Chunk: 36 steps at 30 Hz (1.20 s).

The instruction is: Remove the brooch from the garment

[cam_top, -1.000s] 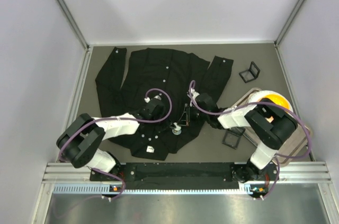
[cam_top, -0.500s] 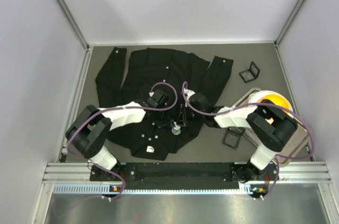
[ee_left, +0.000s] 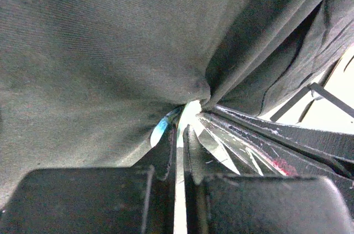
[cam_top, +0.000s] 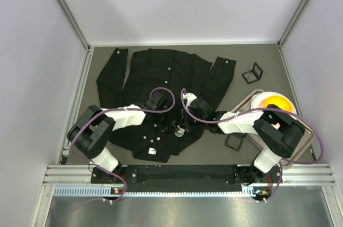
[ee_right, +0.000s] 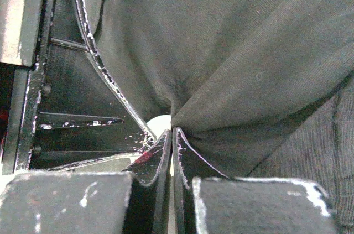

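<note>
The black garment [cam_top: 161, 71] lies spread on the grey table. The brooch [cam_top: 179, 131] is a small shiny piece on the garment's lower front. Both grippers meet there. My left gripper [cam_top: 172, 126] is shut, and the white and blue brooch [ee_left: 160, 129] sits right at its tips [ee_left: 180, 129]. My right gripper [cam_top: 185, 124] is shut on a puckered fold of the garment [ee_right: 232, 51] at its tips [ee_right: 172, 133]. The white brooch [ee_right: 160, 123] shows just beside that fold. The garment [ee_left: 110, 51] fills the left wrist view.
Two small black frames lie on the table, one at the back right [cam_top: 252, 73], one near the right arm [cam_top: 236, 140]. A tray [cam_top: 300, 146] with an orange and white bowl [cam_top: 273, 103] stands at the right. A white tag [cam_top: 151, 152] marks the hem.
My left gripper has stayed at the brooch. My right gripper has moved left and down to it. The two now touch at the same spot on the garment.
</note>
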Each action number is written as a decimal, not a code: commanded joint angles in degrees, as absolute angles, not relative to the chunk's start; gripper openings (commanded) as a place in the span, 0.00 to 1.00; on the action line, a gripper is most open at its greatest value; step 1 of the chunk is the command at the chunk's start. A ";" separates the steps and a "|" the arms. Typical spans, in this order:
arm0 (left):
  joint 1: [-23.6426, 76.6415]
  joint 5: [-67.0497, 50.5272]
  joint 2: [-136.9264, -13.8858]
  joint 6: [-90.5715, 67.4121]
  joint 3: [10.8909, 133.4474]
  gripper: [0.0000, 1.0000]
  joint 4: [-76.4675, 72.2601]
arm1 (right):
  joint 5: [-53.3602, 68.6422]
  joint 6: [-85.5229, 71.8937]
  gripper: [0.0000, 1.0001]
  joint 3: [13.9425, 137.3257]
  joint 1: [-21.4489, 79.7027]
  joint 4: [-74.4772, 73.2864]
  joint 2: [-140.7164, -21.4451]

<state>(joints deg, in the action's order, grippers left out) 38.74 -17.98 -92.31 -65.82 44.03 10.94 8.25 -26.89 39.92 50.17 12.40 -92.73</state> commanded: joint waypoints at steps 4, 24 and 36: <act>36.39 -24.70 -93.69 -67.33 47.53 0.00 -3.70 | 23.55 -27.33 0.00 41.83 55.64 16.26 -93.69; 34.45 -20.92 -90.88 -55.02 44.30 0.00 4.31 | 35.33 -47.37 0.19 27.95 39.81 45.08 -94.73; 34.72 -20.48 -88.16 -54.14 42.45 0.00 5.36 | 28.31 -46.94 0.16 28.12 38.50 40.19 -92.99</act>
<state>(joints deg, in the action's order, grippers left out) 34.65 -21.71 -90.98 -55.53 43.05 6.68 31.38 -47.86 27.09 39.09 40.77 -95.61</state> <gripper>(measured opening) 0.029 0.151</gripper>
